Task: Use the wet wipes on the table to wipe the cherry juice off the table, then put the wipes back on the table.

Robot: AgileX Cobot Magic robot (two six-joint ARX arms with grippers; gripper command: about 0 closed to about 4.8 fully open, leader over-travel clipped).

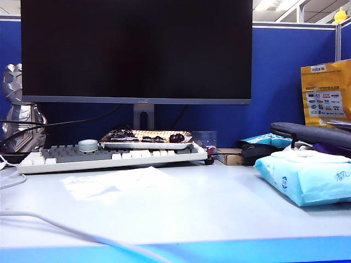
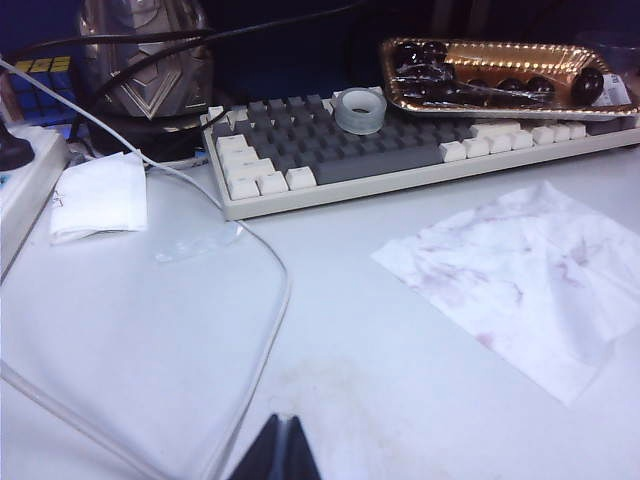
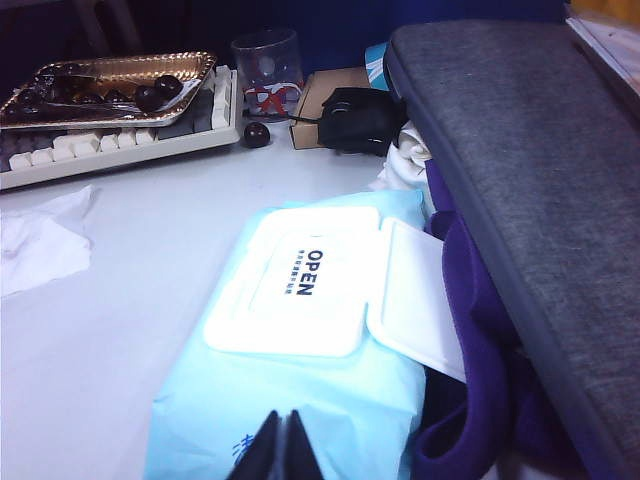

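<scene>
One wet wipes (image 2: 525, 285) sheet lies flat, corners diagonal (stained); both grippers' fingers, left (image 2: 283, 450) and right (image 3: 282, 445), pressed together.

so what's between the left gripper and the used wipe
Only bare table: the left wrist view shows nothing between the shut left gripper and the stained wet wipe.

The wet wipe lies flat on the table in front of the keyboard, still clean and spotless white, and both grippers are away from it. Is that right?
Not quite. The wet wipe does lie flat on the table in front of the keyboard, but it is not clean: the left wrist view shows purplish-red smears across it. The left gripper and right gripper are both shut and apart from it.
</scene>
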